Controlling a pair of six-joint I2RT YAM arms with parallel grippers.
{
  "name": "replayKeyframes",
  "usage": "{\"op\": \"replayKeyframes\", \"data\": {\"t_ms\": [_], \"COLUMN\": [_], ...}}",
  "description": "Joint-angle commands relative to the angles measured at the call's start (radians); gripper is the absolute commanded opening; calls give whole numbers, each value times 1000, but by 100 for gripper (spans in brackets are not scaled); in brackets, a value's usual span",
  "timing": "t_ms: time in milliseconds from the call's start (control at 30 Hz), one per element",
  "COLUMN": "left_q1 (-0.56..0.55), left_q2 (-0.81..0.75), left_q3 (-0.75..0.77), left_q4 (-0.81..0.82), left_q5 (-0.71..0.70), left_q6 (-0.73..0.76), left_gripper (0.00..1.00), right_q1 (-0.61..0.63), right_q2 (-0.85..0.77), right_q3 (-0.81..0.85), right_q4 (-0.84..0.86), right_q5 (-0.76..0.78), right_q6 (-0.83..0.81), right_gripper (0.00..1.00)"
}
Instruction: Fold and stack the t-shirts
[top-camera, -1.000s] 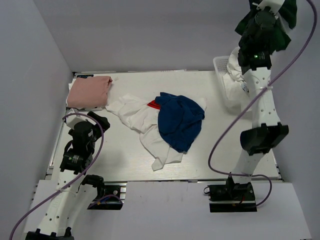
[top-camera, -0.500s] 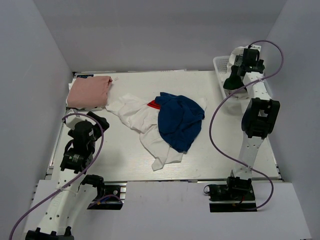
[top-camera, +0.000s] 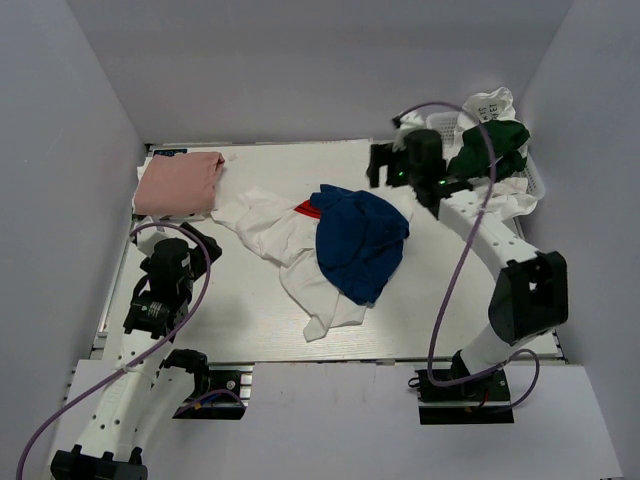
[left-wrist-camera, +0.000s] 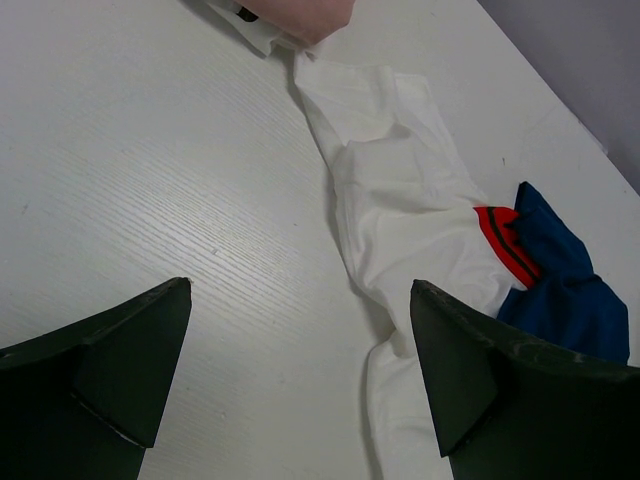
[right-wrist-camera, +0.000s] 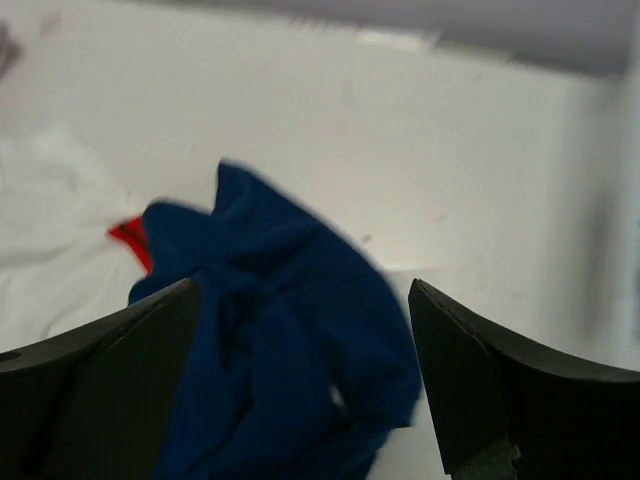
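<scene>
A crumpled white t-shirt (top-camera: 268, 232) with a red print (top-camera: 307, 208) lies mid-table, and a rumpled blue t-shirt (top-camera: 360, 240) rests on its right half. A folded salmon-pink t-shirt (top-camera: 178, 183) sits at the back left. My right gripper (top-camera: 378, 166) hovers open just behind the blue t-shirt (right-wrist-camera: 270, 340), nothing between its fingers (right-wrist-camera: 100, 385). My left gripper (top-camera: 196, 240) stands open over bare table, left of the white t-shirt (left-wrist-camera: 400, 200); the red print (left-wrist-camera: 500, 235) and blue cloth (left-wrist-camera: 570, 295) show beyond it.
A white plastic basket (top-camera: 536, 182) stands at the back right, heaped with dark-green (top-camera: 490, 145) and white (top-camera: 490, 105) cloth. Grey walls close in the table on three sides. The right arm's cable loops over the table's right part.
The right arm came down from high above the basket and swung left over the table to the blue t-shirt; its jaws opened and the dark-green cloth now lies on the basket. Left arm barely moved.
</scene>
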Motion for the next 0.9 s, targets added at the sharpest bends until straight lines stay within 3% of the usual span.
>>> {"op": "replayKeyframes", "data": {"t_ms": [0, 167, 233, 267, 333, 367, 500, 667, 867], "left_q1": [-5, -5, -5, -5, -5, -5, -5, -5, -5], "left_q2": [2, 11, 11, 11, 11, 11, 11, 11, 22], "left_q3": [37, 37, 37, 37, 37, 28, 28, 28, 28], "left_q4": [3, 3, 3, 3, 3, 3, 3, -7, -17], "left_q5": [39, 39, 39, 39, 30, 30, 30, 11, -12], "left_q6": [14, 14, 14, 14, 14, 14, 14, 14, 5], "left_gripper": [100, 100, 100, 100, 100, 100, 100, 100, 100], "right_q1": [108, 229, 243, 241, 249, 249, 243, 182, -7], "right_q2": [71, 186, 230, 246, 231, 214, -17, -153, -76], "right_q3": [-121, -210, -203, -173, -155, -154, -169, -102, 298], "right_q4": [7, 13, -21, -30, -30, -21, 100, 182, 45], "right_q5": [-4, 116, 215, 229, 280, 277, 272, 484, 502], "right_q6": [18, 47, 68, 81, 88, 82, 73, 78, 61], "right_gripper": [90, 90, 82, 60, 27, 1, 0, 0, 0]}}
